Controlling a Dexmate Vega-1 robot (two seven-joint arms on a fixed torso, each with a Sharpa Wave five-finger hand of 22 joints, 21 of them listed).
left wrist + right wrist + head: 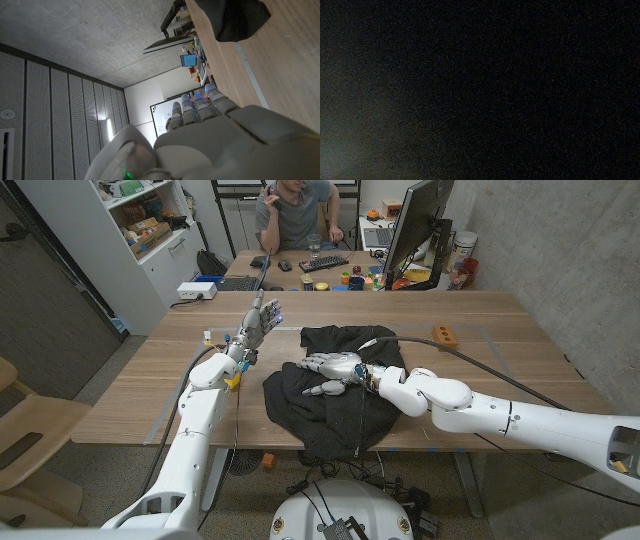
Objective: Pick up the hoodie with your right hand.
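Right robot hand [335, 370] rests mid-hoodie [330, 405]; hem overhangs table [500, 330] edge

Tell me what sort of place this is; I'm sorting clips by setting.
Probably an office or lab workroom. Behind the wooden table with the black hoodie stands a desk with a monitor and keyboard, where a person sits; shelves line one wall.

The right hand [335, 370] lies on the hoodie [320, 405] with fingers spread, gripping nothing, while the left hand [260, 318] is raised left of the hoodie, fingers extended.
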